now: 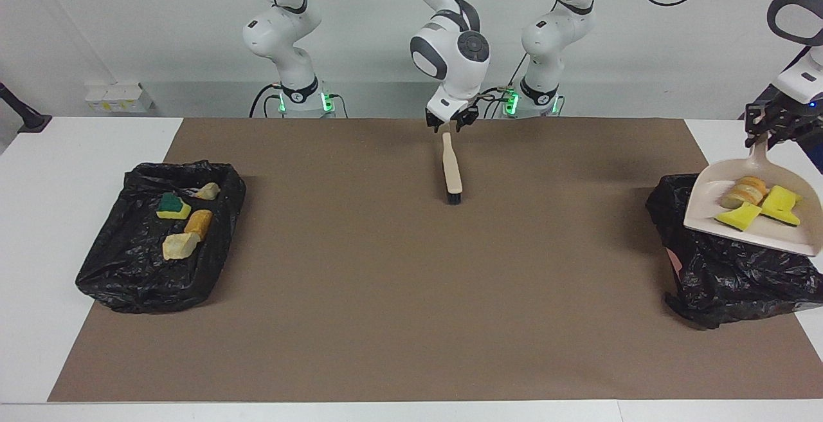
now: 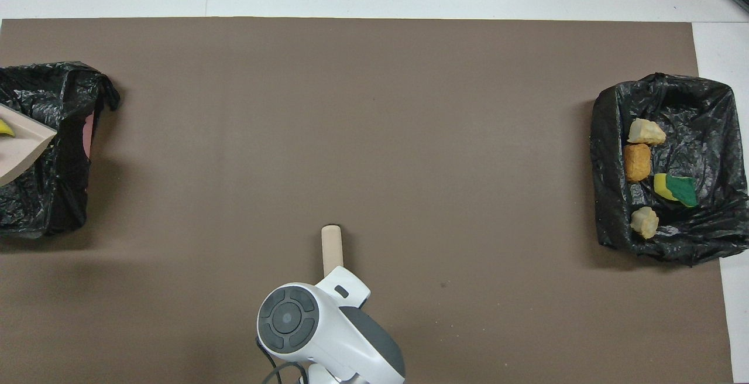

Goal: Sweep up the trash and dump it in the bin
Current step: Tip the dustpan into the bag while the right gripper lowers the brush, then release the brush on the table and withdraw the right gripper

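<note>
My left gripper [image 1: 763,134] is shut on the handle of the beige dustpan [image 1: 712,185], which hangs in the air over the black-bagged bin [image 1: 726,267] at the left arm's end of the table. In the pan lie trash pieces: a bread piece [image 1: 739,192] and two yellow sponge chunks [image 1: 739,218]. The overhead view catches only a corner of the dustpan [image 2: 23,145] over that bin [image 2: 58,167]. The beige brush [image 1: 452,168] lies on the brown mat near the robots. My right gripper [image 1: 450,123] stands open just above the handle's end.
A second black-bagged bin [image 1: 128,274] sits at the right arm's end and holds several scraps, among them a green-backed sponge [image 2: 679,189] and bread pieces [image 2: 636,163]. The brown mat [image 1: 386,293] covers the table's middle. The right arm's wrist [image 2: 327,325] hides part of the brush handle [image 2: 332,248] from above.
</note>
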